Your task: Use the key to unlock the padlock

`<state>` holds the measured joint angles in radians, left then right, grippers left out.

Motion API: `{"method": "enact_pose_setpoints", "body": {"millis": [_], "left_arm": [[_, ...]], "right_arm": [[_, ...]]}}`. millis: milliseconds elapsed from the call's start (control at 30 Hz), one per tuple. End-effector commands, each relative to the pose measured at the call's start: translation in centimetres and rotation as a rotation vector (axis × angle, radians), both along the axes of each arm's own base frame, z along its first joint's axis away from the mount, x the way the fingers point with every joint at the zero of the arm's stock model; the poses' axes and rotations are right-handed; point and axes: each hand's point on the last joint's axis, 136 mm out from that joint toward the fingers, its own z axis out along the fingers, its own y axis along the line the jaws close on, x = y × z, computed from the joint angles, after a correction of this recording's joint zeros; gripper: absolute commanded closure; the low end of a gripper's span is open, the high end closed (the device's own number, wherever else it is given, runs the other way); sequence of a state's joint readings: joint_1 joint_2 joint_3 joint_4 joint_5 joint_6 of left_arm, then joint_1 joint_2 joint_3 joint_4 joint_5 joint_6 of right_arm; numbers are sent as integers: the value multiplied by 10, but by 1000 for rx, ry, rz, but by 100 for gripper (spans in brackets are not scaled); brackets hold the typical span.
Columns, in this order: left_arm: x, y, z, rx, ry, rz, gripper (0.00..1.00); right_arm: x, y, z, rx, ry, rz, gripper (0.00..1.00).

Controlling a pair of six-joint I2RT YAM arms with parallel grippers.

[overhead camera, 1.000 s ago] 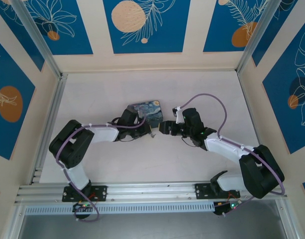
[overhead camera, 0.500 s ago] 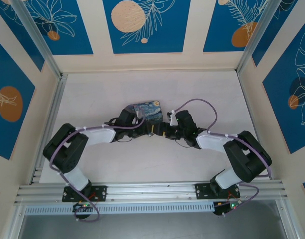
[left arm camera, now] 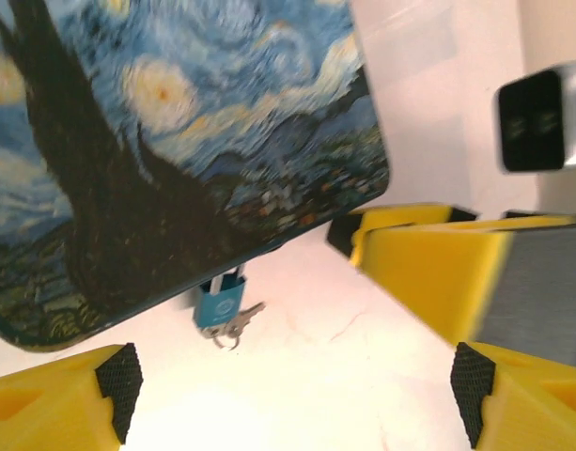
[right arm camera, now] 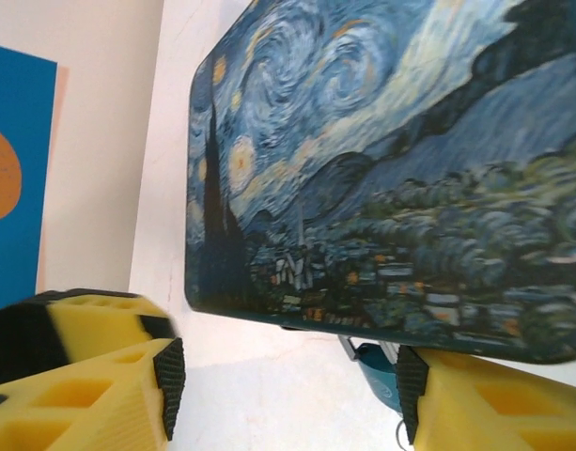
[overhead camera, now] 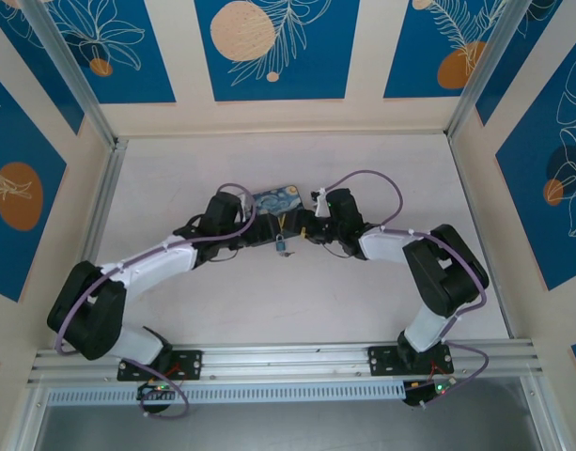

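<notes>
The left end effector (left arm camera: 295,381) and right end effector (right arm camera: 289,381) gape wide, empty, near the padlock (left arm camera: 219,305) with the key (left arm camera: 239,322) at its base.

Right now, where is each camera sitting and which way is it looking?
Top external: above and behind the arms, looking down at the table; both arms show, the left hand and right hand close to the painted box.
Left wrist: on the left arm, looking past its yellow fingers at the box's edge, the padlock and the key.
Right wrist: on the right arm, looking past its yellow fingers at the box's painted lid.
Shared: both wrist views see the box and the blue padlock.
</notes>
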<state>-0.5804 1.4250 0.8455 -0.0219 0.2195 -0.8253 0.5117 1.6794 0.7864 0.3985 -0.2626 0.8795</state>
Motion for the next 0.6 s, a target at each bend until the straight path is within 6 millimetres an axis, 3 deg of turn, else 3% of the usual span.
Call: {"method": "enact_pose_setpoints", "body": {"millis": [0,233,367,567], "left_arm": [[14,15,18,15,-32,36,10],[38,50,20,67,-21,133,0],[46,64,16,103,-5,163,0],[51,71,10,105,18,180,0]], "right_arm": [[-5,2,6,1,-6,29,38],[-29,-7,-16,-120,2,40,42],[-29,-6,-31,-183,-3,47,51],[-27,5,-47,-258,-39,90,51]]}}
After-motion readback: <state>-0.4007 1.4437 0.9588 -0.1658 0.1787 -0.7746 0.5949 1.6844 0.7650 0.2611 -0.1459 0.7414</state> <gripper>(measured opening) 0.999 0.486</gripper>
